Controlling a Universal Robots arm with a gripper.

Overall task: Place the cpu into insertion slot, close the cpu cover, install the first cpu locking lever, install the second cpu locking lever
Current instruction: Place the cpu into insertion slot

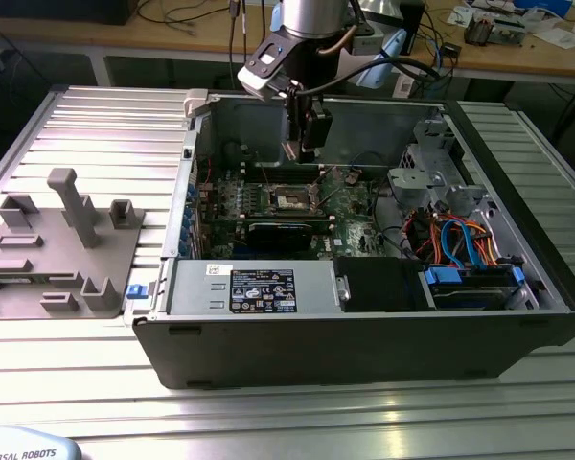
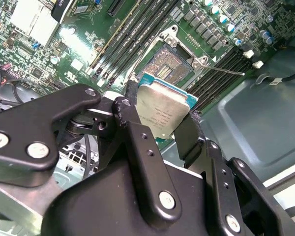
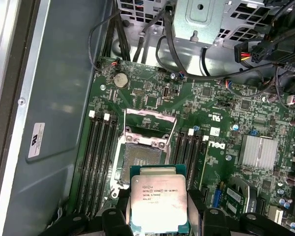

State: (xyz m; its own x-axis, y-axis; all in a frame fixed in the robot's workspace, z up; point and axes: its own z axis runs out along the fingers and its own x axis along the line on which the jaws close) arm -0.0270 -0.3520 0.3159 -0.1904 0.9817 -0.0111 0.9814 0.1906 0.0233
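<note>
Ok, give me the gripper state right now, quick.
The gripper: jaws shut on the cpu, which is not yet in the insertion slot.

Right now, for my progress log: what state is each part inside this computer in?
chip: gripped, held above the board, not seated.
gripper: shut on the chip.
socket: empty, uncovered.
socket cover: swung open.
computer case: open.
</note>
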